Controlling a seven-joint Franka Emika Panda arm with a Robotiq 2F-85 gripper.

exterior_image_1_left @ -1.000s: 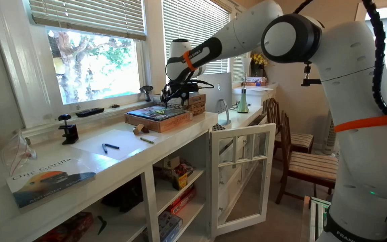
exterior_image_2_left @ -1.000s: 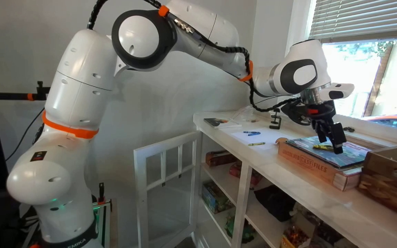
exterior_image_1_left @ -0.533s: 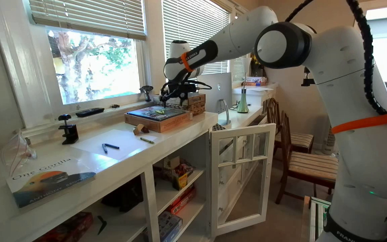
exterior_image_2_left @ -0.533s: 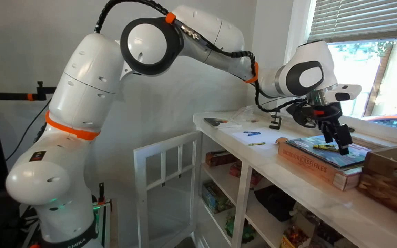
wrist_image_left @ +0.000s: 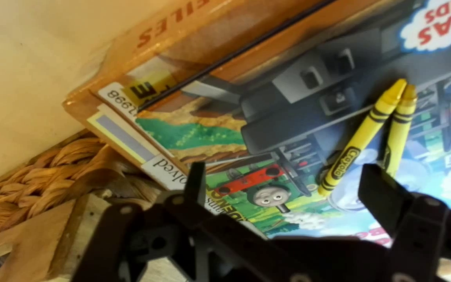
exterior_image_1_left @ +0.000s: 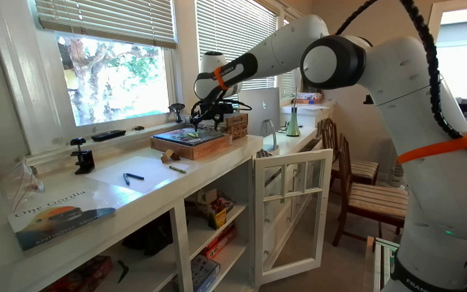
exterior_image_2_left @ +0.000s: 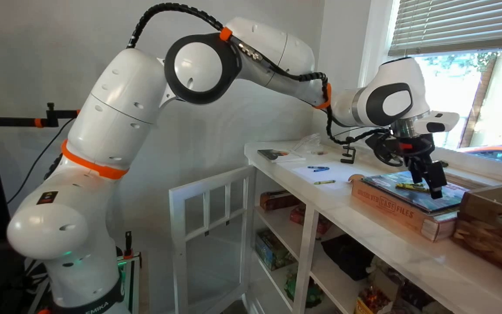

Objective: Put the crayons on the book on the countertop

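My empty, wide-spread claw (wrist_image_left: 284,172) has sunk toward the book (wrist_image_left: 300,117): two yellow crayons (wrist_image_left: 362,137) on it, three other crayons (exterior_image_1_left: 136,177) beside

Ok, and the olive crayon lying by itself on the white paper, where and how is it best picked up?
I'd take the olive crayon around its middle, from straight above, jaws closing across its thin width. It lies flat on the white paper with both long sides free, and a centred hold should keep such a slim stick balanced.
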